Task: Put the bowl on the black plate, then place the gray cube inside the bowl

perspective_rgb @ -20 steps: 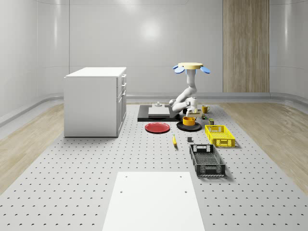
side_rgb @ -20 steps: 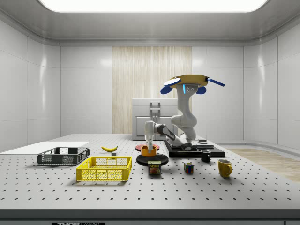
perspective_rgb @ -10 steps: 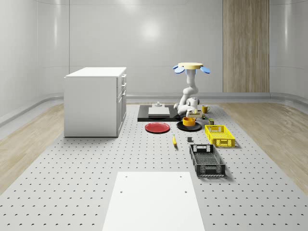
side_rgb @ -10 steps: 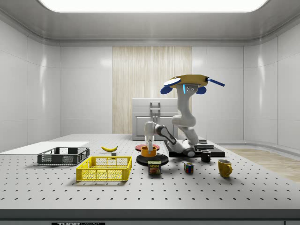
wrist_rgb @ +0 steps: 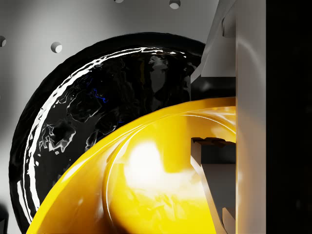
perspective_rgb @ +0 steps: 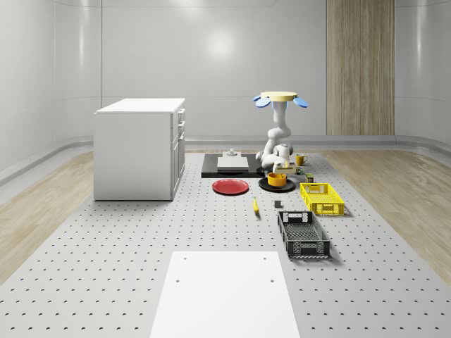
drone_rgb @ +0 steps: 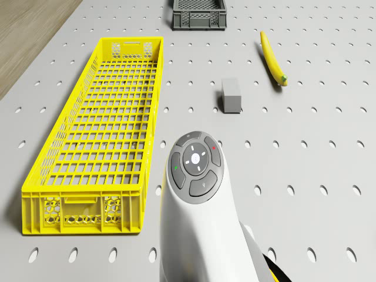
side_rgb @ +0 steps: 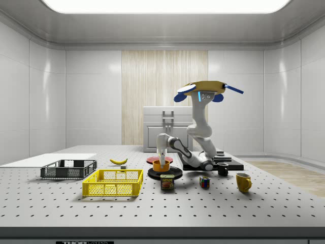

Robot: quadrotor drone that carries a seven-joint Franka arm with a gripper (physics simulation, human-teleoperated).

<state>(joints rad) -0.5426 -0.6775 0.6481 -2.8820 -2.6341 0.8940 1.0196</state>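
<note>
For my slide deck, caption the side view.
Robot arm lowers the yellow bowl over the black plate.

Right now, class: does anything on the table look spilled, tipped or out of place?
Nothing stands out. The bowl sits upright over the black plate with the gripper at its rim; the gray cube lies flat beside the yellow crate.

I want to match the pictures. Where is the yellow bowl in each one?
Whole-scene view: bowl just right of the red plate.
Side view: bowl mid-picture, right of the yellow crate.
Wrist view: bowl close up.
Shared landmark: the black plate, right at the bowl.
</note>
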